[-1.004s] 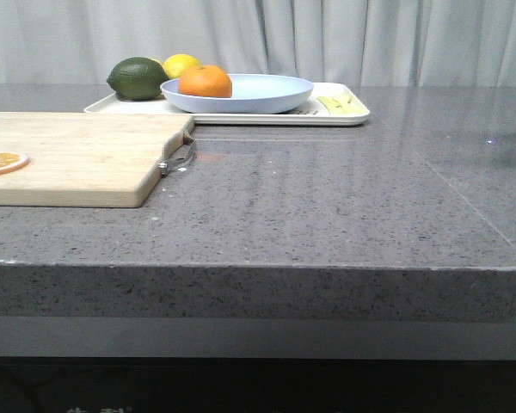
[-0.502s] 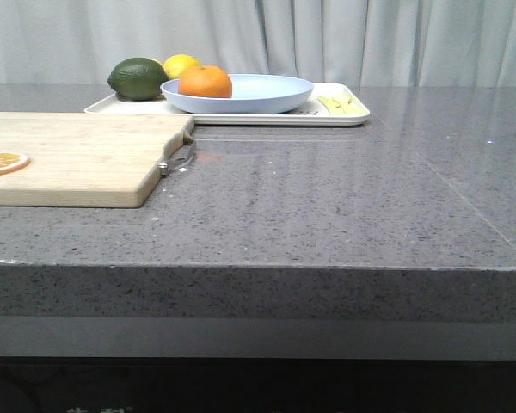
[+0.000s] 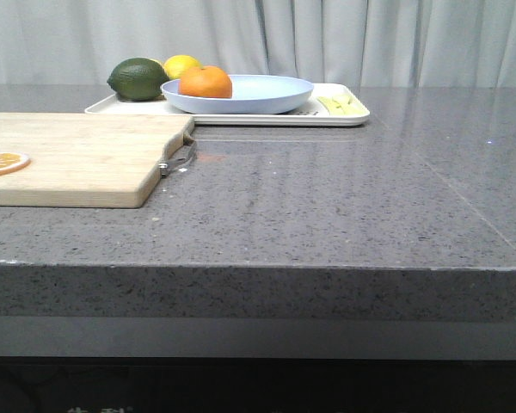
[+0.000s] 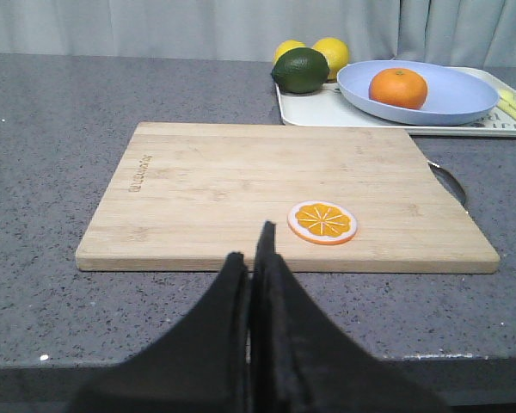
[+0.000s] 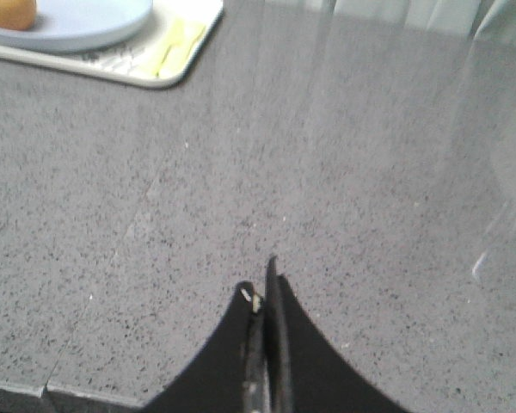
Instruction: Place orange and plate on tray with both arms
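You have the orange in the plate on the tray; left fingers and right fingers clenched, empty.

Only one bit of text on the things: a small dark mark burned/printed on the cutting board, near its edge far from the metal handle, running along that short side. Too small and sideways to read for sure; it looks like a brand name. Front view: pale characters at the very bottom, on the dark strip under the counter, cut off by the frame edge, not legible.
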Robot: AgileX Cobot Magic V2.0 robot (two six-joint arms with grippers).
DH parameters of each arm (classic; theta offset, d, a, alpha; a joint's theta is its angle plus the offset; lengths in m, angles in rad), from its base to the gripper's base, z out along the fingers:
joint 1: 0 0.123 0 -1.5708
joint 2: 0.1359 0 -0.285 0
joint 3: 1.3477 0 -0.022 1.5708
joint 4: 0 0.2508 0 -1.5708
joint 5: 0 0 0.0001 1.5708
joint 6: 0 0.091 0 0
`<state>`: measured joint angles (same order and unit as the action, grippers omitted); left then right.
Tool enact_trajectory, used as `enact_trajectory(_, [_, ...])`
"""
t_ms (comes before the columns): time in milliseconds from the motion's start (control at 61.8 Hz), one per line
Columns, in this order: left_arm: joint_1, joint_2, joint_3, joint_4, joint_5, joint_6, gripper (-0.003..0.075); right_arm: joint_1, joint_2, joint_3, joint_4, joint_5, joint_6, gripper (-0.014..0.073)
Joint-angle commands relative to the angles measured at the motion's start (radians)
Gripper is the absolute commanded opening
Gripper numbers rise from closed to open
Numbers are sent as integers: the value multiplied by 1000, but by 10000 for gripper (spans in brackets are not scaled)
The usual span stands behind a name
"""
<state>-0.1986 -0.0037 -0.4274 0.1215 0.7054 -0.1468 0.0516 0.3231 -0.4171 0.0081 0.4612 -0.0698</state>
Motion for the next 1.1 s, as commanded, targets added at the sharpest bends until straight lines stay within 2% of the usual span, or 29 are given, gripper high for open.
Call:
enact_trajectory(0, [2, -17, -25, -1, -89, -8, -18, -3, -75, 35, -14, -162, -8, -68])
enact_trajectory(162, [2, -17, -25, -1, -89, -8, -18, -3, -139, 92, -14, -259, -8, -68])
enact_trajectory(583, [2, -17, -25, -1, -97, -8, -18, -3, -139, 92, -14, -257, -8, -68])
enact_trajectory(664, [2, -17, -24, -1, -141, -8, -18, -3, -139, 92, -14, -257, -8, -68])
enact_trajectory(826, [2, -17, -4, -1, -313, -8, -18, -3, -139, 92, -14, -256, -8, -68])
enact_trajectory(1085, [2, -17, -2, -1, -329, -8, -18, -3, -139, 92, -14, -256, -8, -68])
